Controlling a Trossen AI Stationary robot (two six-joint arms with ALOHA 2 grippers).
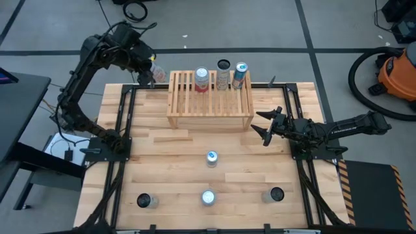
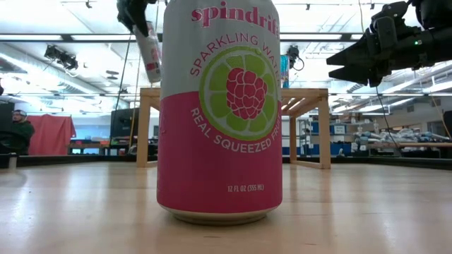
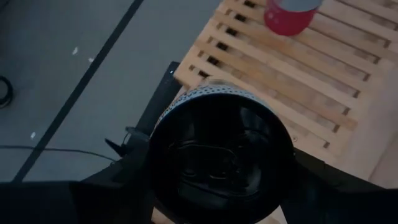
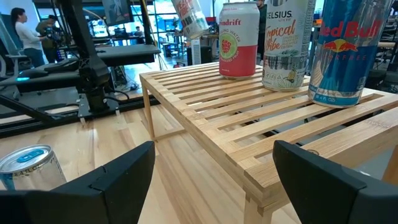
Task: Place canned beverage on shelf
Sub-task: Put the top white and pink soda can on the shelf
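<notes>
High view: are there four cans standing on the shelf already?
No, only three cans stand along the far edge of the shelf.

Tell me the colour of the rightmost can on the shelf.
Blue and silver, clearest in the right wrist view.

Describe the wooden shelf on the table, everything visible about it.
The shelf is a pale natural-wood rack with a top of parallel slats and open gaps between them, standing on legs at the far middle of the table. Three cans stand upright along its far edge: a red-and-white Spindrift can, a Celsius can and a blue Red Bull can. The left gripper holds a fourth can tilted in the air just off the shelf's far left corner, not touching it. The right gripper hovers open beside its near right corner.
</notes>
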